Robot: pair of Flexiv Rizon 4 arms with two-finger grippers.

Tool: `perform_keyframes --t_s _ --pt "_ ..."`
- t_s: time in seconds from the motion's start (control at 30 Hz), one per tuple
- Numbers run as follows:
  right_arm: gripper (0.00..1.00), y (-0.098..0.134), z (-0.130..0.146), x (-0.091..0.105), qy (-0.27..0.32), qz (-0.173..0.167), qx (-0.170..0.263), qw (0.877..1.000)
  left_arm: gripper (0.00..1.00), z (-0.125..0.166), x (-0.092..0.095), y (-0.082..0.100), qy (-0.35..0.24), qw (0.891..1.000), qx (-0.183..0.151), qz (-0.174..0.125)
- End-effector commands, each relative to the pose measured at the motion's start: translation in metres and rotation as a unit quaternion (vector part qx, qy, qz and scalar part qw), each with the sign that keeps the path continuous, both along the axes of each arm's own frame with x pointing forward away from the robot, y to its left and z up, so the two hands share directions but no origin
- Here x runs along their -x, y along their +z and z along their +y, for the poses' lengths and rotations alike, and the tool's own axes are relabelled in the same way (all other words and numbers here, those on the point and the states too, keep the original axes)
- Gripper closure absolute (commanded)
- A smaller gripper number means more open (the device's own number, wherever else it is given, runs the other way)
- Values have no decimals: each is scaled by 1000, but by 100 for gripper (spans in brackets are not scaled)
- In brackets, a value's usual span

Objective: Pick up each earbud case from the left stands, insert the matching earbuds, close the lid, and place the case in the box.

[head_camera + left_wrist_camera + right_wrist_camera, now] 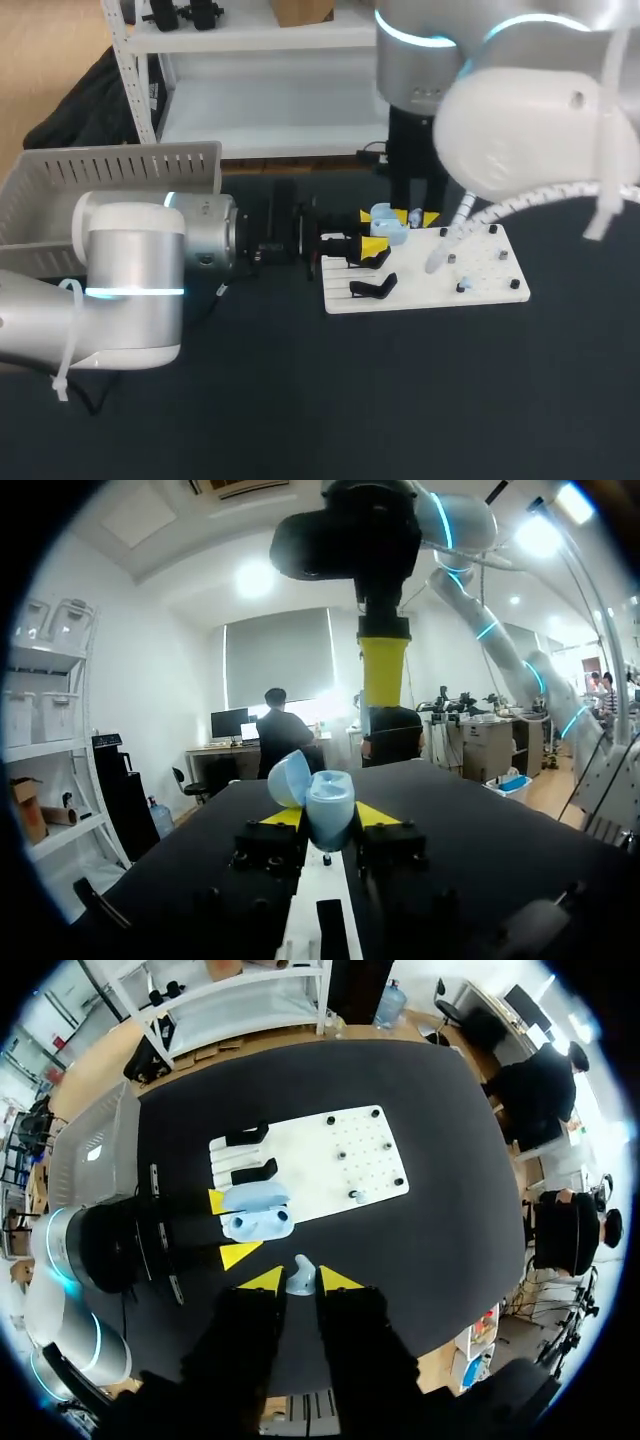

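Black cloth covers the table (400, 400), and near its middle lies a white pegboard plate (425, 293). Just above the plate's far left corner, the light blue earbud case (388, 226) is clamped from two sides between the yellow tips of the left gripper (372, 232), whose arm comes in low from the left. The case's lid stands open, tilted back, and the wrist view over it shows two hollow seats in its body. Right beside the case, on its right, hangs the right gripper (300, 1280), pointing down from the big white arm at the far right. Its fingers are drawn close together and pinch a small light blue earbud (301, 1276) between their tips; the earbud is apart from the case, not yet in a seat. On the plate's left end stand two black stands (372, 288), both without a case. Toward the plate's right end a second small bluish earbud (465, 287) sits among the pegs. Well to the left, at the table's far edge, is a grey slatted box (120, 170).
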State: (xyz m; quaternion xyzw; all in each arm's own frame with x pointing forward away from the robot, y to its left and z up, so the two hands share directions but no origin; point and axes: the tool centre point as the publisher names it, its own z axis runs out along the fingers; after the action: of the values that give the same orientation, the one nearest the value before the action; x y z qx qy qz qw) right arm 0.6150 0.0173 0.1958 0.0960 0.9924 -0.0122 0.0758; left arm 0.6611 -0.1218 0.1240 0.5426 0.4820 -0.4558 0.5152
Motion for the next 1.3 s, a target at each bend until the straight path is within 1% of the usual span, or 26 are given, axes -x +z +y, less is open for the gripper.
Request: perform_keyframes --t_s 0.03,0.07,0.13,0.2,0.53,0.57,0.67,0.7,0.8,0.87,0.97,1.23,1.3 --pt "100 1 11 -8 -7 17 24 1000 100 -1 1 0 3 1000 0 -1" --pt "100 -1 12 -9 -9 21 29 999 100 -1 1 0 3 1000 0 -1" --pt "100 -3 12 -11 -15 17 39 999 100 -1 1 0 3 1000 0 -1" --pt "100 -7 12 -15 -20 17 39 999 100 -1 1 0 3 1000 0 -1" --pt "100 -7 12 -15 -20 17 39 999 100 -1 1 0 3 1000 0 -1" --pt "100 -6 11 -15 -23 13 33 999 100 -1 1 0 3 1000 0 -1" --pt "100 -3 12 -16 -35 19 28 999 100 -1 1 0 3 1000 0 -1" --pt "100 -2 13 -17 -46 23 20 998 100 -1 1 0 3 1000 0 -1" --pt "100 -4 15 -19 -73 42 19 996 100 -1 1 0 3 1000 0 -1" --pt "100 -5 16 -20 -84 49 27 995 100 -1 1 0 3 1000 0 -1" --pt "100 -5 17 -22 -96 48 35 994 100 -1 1 0 3 1000 0 -1" --pt "100 -9 22 -26 -108 46 41 992 100 -1 1 0 3 1000 0 -1" --pt "100 -10 22 -25 -112 41 43 992 100 -1 1 0 3 1000 0 -1"
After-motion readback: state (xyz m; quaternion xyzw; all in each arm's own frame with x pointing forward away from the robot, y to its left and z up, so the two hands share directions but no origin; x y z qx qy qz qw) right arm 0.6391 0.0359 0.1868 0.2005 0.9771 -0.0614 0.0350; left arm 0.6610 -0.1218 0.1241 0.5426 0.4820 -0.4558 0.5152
